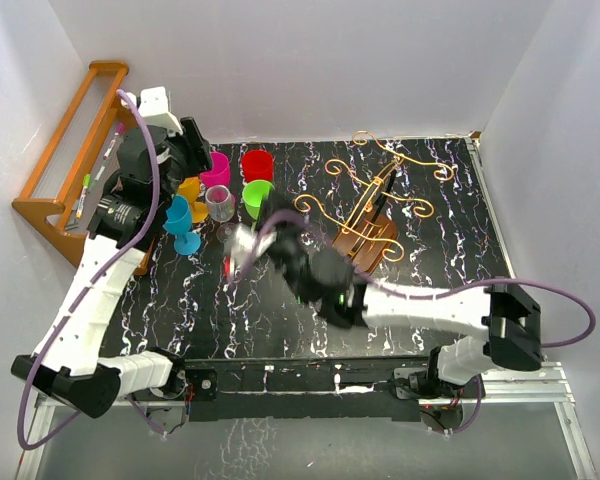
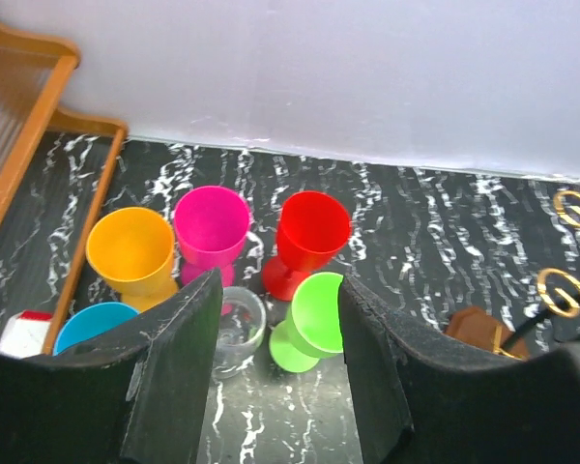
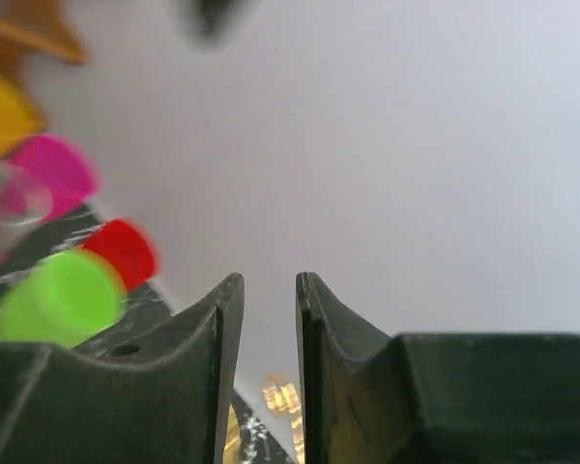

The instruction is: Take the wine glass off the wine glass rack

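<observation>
Currently the wine glass (image 1: 220, 203) is standing on the table (image 1: 440, 250) among coloured cups (image 1: 257, 192), at nine o'clock from the wine glass rack (image 1: 368, 240). The left gripper (image 2: 278, 280) is hovering part open above it; the right gripper (image 3: 270, 282) is showing a narrow, empty gap.

The clear wine glass (image 1: 220, 203) stands on the black table (image 1: 430, 260) among bright cups (image 1: 257, 165) (pink, red, green, blue, orange). The wine glass rack (image 1: 370, 236) with curly gold wires is off to its right.
</observation>
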Controlling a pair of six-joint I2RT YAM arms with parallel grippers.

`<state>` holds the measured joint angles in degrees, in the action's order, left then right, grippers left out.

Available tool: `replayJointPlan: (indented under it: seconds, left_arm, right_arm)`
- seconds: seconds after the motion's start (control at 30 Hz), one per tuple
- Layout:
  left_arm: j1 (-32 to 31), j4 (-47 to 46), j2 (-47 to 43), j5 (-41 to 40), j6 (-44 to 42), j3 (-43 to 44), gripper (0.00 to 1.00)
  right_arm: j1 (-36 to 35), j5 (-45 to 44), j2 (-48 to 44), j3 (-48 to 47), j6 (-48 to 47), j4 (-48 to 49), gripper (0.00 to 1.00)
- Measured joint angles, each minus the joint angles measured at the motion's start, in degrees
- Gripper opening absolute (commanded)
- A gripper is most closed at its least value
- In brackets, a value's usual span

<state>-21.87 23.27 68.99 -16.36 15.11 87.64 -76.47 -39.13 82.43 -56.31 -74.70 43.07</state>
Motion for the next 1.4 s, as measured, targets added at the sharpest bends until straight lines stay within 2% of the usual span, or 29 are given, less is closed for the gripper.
replayJointPlan:
  seconds: [0.13,0.23,0.33,0.43,0.6,0.73,0.93,1.0,1.07,1.1,1.13,1.27,1.4]
  left_arm:
    - [0.00,-0.74,1.88,-3.96,-1.05,-1.36,0.49]
    - [0.00,-0.76,3.89,-5.29,-1.29,-1.60,0.49]
    - [0.00,-1.03,5.18,-5.88,-1.38,-1.60,0.49]
    - [0.00,-1.05,6.36,-6.29,-1.40,-1.16,0.48]
    - [0.00,-1.60,8.15,-6.32,-1.31,-0.52,0.48]
    - [0.00,-3.13,7.41,-6.38,-1.11,-2.51,0.49]
    - [0.00,-3.58,3.76,-6.34,-0.72,-11.61,0.49]
    - [0.00,-3.78,2.38,-5.84,-0.50,-14.88,0.49]
    - [0.04,-4.98,0.02,-4.46,-0.52,-19.10,0.50]
    - [0.04,-5.75,-1.70,-3.28,-0.57,-21.68,0.50]
    - [0.04,-6.21,-2.86,-2.45,-0.59,-23.15,0.50]
    - [0.04,-10.64,-8.59,1.01,-1.07,-29.31,0.50]
    - [0.04,-14.84,-15.13,2.03,-1.70,-34.49,0.51]
  right_arm:
    - [16.28,2.54,3.32,-18.78,15.13,-12.66,0.33]
    - [33.24,4.52,5.73,-30.34,30.34,-24.00,0.34]
    - [51.71,7.52,6.51,-36.44,47.39,-36.06,0.34]
    - [67.41,8.87,5.29,-35.67,61.64,-45.40,0.35]
    - [80.67,17.57,-4.26,-20.68,78.53,-53.70,0.36]
    - [86.86,23.82,-11.56,-8.44,87.30,-56.92,0.36]
    - [87.78,32.61,-19.96,5.20,93.07,-59.89,0.40]
    - [87.78,36.79,-22.43,8.74,93.35,-60.00,0.51]
    - [87.78,42.27,-25.38,13.14,93.07,-59.34,0.68]
    - [87.78,44.78,-26.77,15.19,92.91,-58.80,0.85]
    - [87.76,47.28,-28.30,17.42,92.76,-57.94,0.97]
    - [87.71,54.25,-34.32,24.22,92.02,-54.73,0.99]
    - [87.73,55.87,-37.11,25.42,91.56,-51.89,0.99]
